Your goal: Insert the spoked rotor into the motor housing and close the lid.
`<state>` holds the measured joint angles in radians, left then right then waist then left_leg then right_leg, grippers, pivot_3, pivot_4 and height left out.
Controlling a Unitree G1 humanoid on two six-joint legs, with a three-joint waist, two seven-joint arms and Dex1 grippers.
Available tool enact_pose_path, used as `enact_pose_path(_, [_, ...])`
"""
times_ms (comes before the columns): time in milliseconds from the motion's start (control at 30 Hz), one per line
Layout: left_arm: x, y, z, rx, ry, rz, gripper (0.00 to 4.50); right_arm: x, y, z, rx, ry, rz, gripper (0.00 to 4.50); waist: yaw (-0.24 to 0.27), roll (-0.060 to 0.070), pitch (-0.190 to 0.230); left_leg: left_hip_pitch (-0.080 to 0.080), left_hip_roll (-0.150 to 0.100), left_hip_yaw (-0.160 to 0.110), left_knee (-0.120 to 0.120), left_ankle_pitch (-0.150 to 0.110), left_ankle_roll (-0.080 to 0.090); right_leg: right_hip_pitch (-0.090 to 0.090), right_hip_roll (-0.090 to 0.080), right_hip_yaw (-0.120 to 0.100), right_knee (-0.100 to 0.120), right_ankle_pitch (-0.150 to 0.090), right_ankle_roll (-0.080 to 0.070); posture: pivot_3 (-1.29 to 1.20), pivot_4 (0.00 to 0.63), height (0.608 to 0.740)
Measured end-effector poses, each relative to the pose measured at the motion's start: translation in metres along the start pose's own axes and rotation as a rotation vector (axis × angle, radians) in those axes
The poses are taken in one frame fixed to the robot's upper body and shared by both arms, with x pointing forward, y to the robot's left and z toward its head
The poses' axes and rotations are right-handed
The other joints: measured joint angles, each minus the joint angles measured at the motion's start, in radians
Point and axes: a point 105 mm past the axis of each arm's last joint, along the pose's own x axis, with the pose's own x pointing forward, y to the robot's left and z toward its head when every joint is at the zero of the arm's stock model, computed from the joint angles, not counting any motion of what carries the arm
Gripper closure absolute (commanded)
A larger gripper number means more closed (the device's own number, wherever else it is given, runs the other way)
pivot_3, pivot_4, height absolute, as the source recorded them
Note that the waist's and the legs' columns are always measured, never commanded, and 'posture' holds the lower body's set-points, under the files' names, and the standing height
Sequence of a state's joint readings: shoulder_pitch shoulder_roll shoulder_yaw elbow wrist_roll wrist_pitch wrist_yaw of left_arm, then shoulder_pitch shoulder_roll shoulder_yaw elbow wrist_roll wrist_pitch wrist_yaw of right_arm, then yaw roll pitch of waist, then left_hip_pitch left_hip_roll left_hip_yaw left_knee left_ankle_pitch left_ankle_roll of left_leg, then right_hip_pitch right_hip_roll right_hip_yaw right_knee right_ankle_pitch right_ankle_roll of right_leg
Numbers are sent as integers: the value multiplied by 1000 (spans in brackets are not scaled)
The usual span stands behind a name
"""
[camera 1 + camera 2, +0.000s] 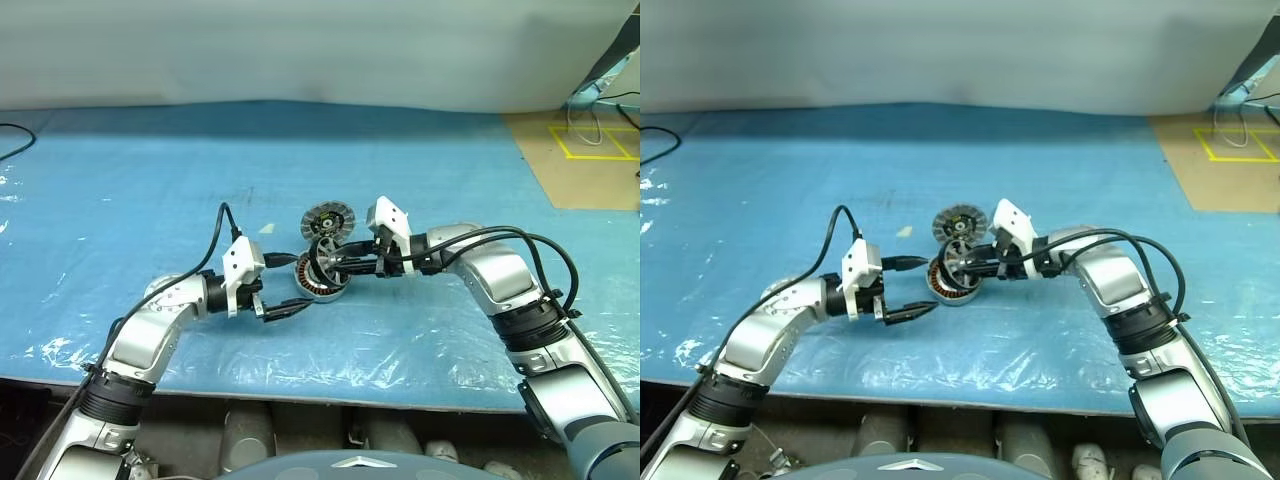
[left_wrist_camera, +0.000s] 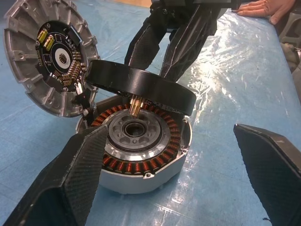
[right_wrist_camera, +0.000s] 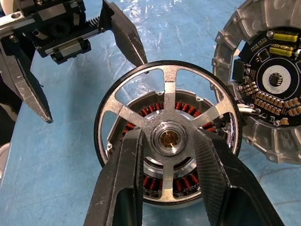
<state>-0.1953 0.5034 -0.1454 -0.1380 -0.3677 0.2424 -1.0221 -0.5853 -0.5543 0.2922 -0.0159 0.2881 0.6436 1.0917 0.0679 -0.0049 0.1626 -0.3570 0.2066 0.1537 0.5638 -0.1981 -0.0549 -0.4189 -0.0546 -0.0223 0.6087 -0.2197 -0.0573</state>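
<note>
My right end effector (image 3: 164,146) grasps the rotor (image 3: 168,136): in my right wrist view, its two black fingers pass through the gaps between the silver spokes on either side of the hub. That view looks down through the rotor onto the copper windings of the housing (image 3: 188,181) directly beneath it. My left wrist view gives the side aspect: the rotor hangs tilted just above the housing, its short brass shaft pointing down toward the central bore. The head views place my left end effector (image 1: 283,285), released with fingers spread wide, just beside the housing on the blue tabletop (image 1: 120,200). Beyond the housing, the lid (image 2: 47,56) stands open at its rim, circuit side showing.
</note>
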Motion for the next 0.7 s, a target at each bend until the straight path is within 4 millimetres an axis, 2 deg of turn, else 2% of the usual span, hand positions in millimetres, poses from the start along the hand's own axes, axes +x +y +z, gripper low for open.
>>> enact_pose_path(233, [1,-2,-2,-1,3,-4,0,1,1,-5,-33,22,4,916,0,0,0,0,0,0,1,0,0,0,0,0,1,0,0,0,150,740])
enact_pose_path(567, [2,-4,-2,-5,2,-13,0,2,1,-2,14,-11,10,916,0,0,0,0,0,0,1,0,0,0,0,0,1,0,0,0,150,740])
enact_pose_path(700, [3,-4,-2,-5,-1,-9,0,3,4,1,27,-40,35,2233,0,0,0,0,0,0,1,0,0,0,0,0,1,0,0,0,150,740])
